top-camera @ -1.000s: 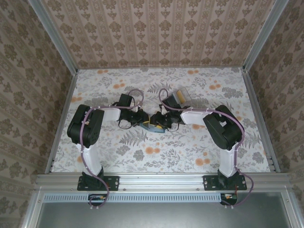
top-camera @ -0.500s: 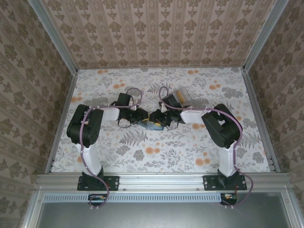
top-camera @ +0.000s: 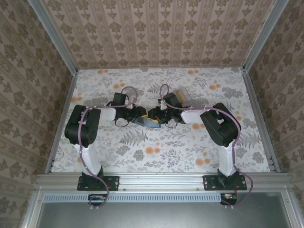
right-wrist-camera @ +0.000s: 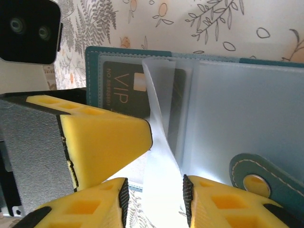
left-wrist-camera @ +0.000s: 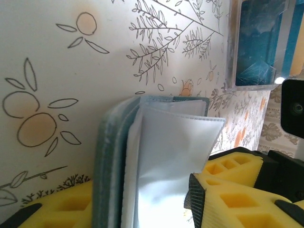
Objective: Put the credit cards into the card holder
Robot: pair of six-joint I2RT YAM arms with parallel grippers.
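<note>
The card holder (top-camera: 147,123) lies open at mid table between both grippers. In the left wrist view its teal cover (left-wrist-camera: 108,161) and pale sleeves (left-wrist-camera: 171,152) stand between the fingers of my left gripper (left-wrist-camera: 128,209), which is open, its right pad (left-wrist-camera: 194,205) just off the sleeve. One translucent sleeve (right-wrist-camera: 164,185) rises between the parted pads of my right gripper (right-wrist-camera: 154,202), which is open. A dark credit card marked VIP (right-wrist-camera: 121,92) sits in a pocket of the holder (right-wrist-camera: 247,109). The left gripper's yellow finger (right-wrist-camera: 107,137) rests by that card.
A clear plastic case (top-camera: 182,97) with blue and yellow contents stands just beyond the right gripper; the left wrist view shows this case (left-wrist-camera: 259,45) at its top right. The holder's snap tab (right-wrist-camera: 256,180) lies at the near right. Patterned walls ring the table.
My left gripper's jaws have opened wider over the last second. Both wrists and the card holder have shifted slightly away from the bases.
</note>
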